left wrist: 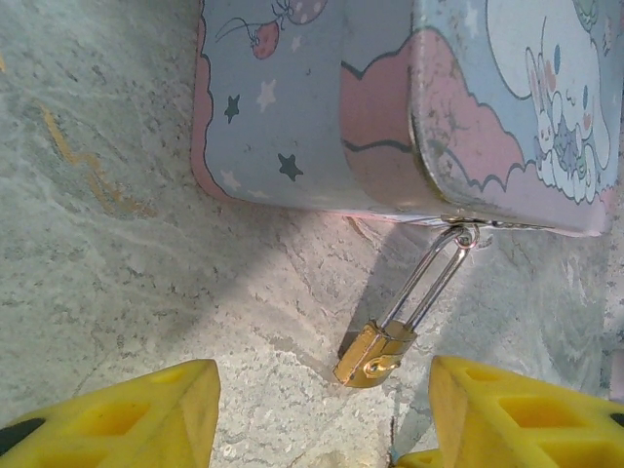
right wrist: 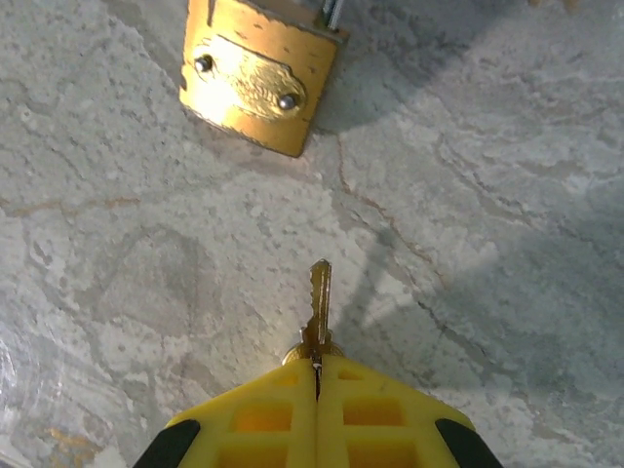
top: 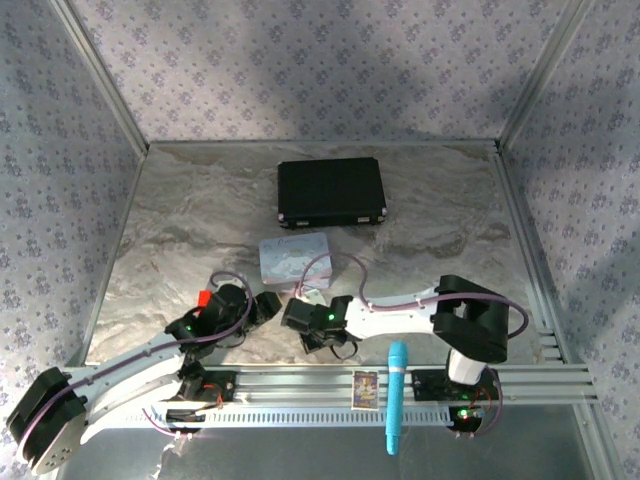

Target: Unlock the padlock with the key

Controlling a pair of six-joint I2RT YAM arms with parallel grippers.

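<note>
The brass padlock [left wrist: 375, 353] lies on the marble table, its thin silver shackle [left wrist: 429, 278] hooked through the latch of the pastel tin [left wrist: 390, 97]. My left gripper [left wrist: 322, 414] is open, one yellow finger [left wrist: 146, 414] on each side just short of the lock body, touching nothing. In the right wrist view the padlock [right wrist: 258, 83] lies ahead with its riveted face up. My right gripper [right wrist: 315, 375] is shut on the key [right wrist: 319, 302], whose blade points at the lock with a gap of table between them. From above, both grippers [top: 268, 303] [top: 300, 315] meet below the tin [top: 292, 258].
A black case [top: 332, 192] lies behind the tin. A small red object [top: 204, 297] sits beside the left arm. A blue tool [top: 397, 395] and a small card [top: 364, 390] rest on the front rail. Patterned walls close in the table.
</note>
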